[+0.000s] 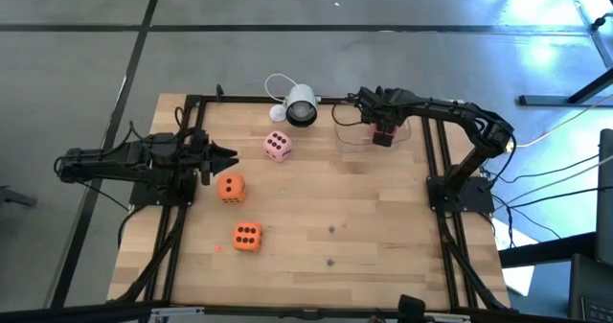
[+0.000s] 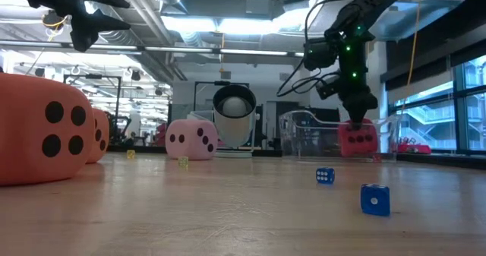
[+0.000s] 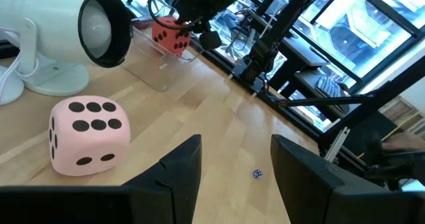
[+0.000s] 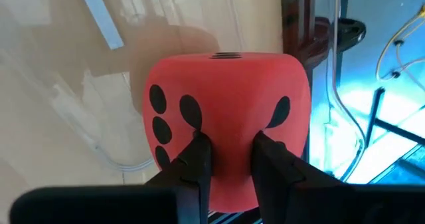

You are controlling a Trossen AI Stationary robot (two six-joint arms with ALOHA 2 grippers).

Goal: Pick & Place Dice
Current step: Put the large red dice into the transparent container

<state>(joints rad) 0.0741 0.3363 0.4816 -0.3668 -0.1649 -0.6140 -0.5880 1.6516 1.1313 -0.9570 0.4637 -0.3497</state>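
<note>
High view: a clear plastic container [image 1: 369, 131] sits at the far edge of the wooden table [image 1: 364, 246], toward the right. The right gripper [image 1: 383, 131] is over it, pinching the red die [image 1: 384, 137] inside the container's outline; whether the die rests on the container's floor cannot be told here. The white round lamp [image 1: 298, 105] stands at the far edge near the middle. The pink die [image 1: 278, 146] lies just in front of it. Two orange dice lie on the left half: one [image 1: 230, 188] just beside the left gripper [image 1: 226, 157], the other [image 1: 246, 237] nearer the front. The left gripper's jaws stand spread, holding nothing. The table's middle and right front are open board.

Low view: the red die [image 2: 358, 140] shows behind the container's clear wall [image 2: 311, 134], with the right gripper's fingers on its top. Two small blue dice [image 2: 375, 199] [image 2: 325, 175] lie on the near board, and two tiny yellow ones [image 2: 183, 162] [image 2: 130, 154] lie farther back. A large orange die [image 2: 42, 127] fills the left foreground.

Left wrist view: the left fingers [image 3: 176, 177] stand apart above bare board, with the pink die [image 3: 86, 134] and the lamp [image 3: 73, 34] ahead and the red die [image 3: 169, 36] beyond in the container.

Right wrist view: the two fingers [image 4: 196, 161] press into the soft red die [image 4: 226, 111], denting it, above the container's clear floor [image 4: 80, 98].
</note>
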